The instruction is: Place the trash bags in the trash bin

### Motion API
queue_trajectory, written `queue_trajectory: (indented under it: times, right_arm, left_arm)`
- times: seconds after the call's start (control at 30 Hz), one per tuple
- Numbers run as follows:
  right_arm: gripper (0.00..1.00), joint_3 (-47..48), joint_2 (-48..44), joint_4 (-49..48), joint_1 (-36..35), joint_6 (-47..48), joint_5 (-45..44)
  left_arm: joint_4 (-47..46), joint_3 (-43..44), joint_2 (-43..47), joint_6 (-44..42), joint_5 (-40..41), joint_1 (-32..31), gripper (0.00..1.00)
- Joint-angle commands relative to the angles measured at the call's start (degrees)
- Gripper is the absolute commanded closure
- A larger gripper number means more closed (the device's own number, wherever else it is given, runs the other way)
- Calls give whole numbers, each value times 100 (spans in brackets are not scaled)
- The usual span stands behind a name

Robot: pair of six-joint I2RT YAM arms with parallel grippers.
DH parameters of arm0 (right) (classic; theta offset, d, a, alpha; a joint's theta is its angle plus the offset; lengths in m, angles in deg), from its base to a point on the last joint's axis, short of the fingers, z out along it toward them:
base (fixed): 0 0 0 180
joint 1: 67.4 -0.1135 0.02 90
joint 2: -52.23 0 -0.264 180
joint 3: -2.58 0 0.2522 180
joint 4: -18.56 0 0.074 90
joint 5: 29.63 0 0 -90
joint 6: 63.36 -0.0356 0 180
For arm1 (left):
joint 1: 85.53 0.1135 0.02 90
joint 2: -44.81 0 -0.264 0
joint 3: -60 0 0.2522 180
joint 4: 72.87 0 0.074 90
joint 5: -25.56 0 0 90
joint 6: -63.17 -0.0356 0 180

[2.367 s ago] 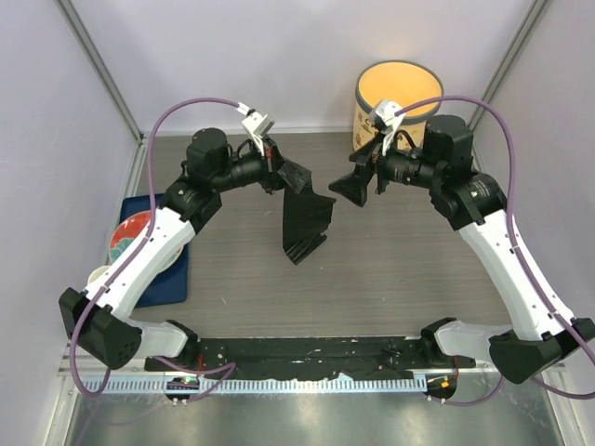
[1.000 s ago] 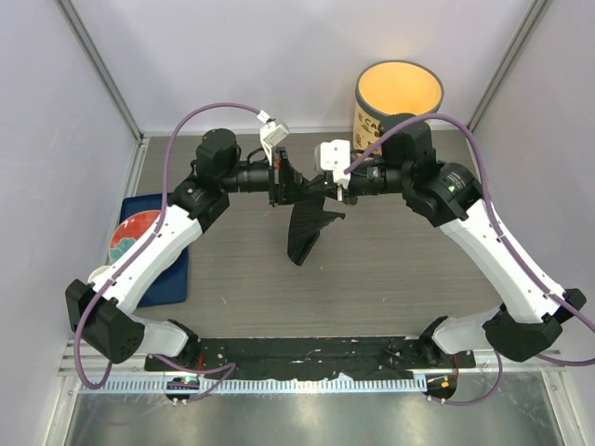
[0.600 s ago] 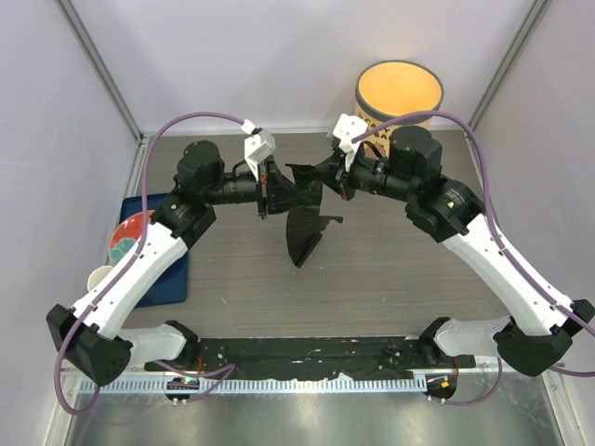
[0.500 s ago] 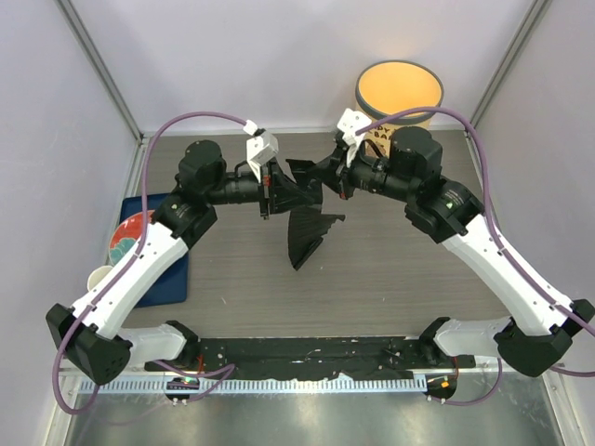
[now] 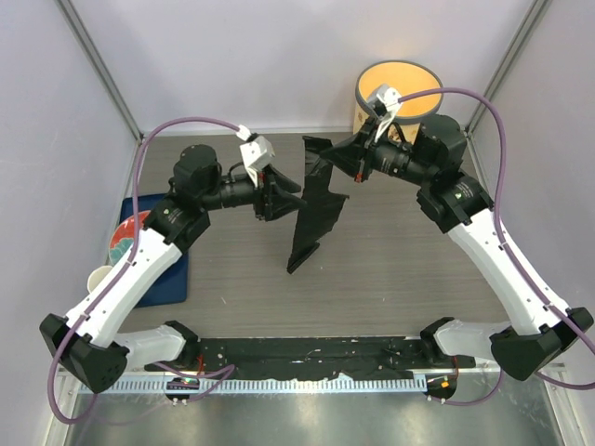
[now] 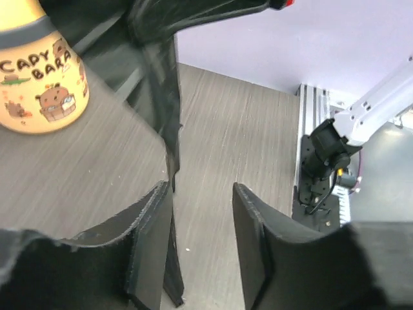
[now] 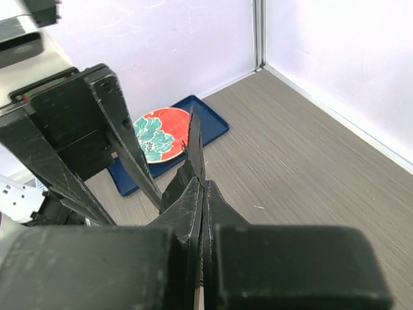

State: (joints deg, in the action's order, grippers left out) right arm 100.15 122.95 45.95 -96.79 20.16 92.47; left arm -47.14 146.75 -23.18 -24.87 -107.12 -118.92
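Note:
A black trash bag (image 5: 314, 200) hangs as a long crumpled strip over the middle of the table, its lower tip (image 5: 297, 263) close to the surface. My right gripper (image 5: 342, 153) is shut on its top edge, and a thin sliver of bag (image 7: 194, 139) sticks out past the closed fingertips (image 7: 204, 187). Just left of the strip, my left gripper (image 5: 286, 197) is open with nothing between its fingers; the bag (image 6: 161, 90) hangs past the left finger (image 6: 151, 239). The cream-yellow trash bin (image 5: 400, 91) stands at the back right, behind the right gripper, also seen as the bin (image 6: 39, 84).
A blue tray (image 5: 177, 279) lies at the left edge with a red-and-teal plate (image 5: 130, 234) on it, also in the right wrist view as the plate (image 7: 158, 134). A small beige cup (image 5: 98, 277) stands beside it. A black strip (image 5: 307, 353) runs along the near edge.
My left gripper has opened and let go of the bag. My right gripper has carried the bag's top up and back to the right, toward the bin, so the strip now hangs longer.

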Motion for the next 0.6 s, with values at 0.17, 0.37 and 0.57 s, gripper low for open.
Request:
queue_trajectory:
  times: [0.17,0.37,0.57]
  right_arm:
    - [99,-75,-225,-923,117,-178,1491]
    - [99,39,-111,-792,117,-82,2485]
    - [99,162,56,-432,126,-46,2864]
  left_arm:
    - [-1170,30,242,964,-838,403,40]
    - [-1399,434,-4,903,-1531,403,42]
    - [-1215,848,-153,798,-2192,403,68]
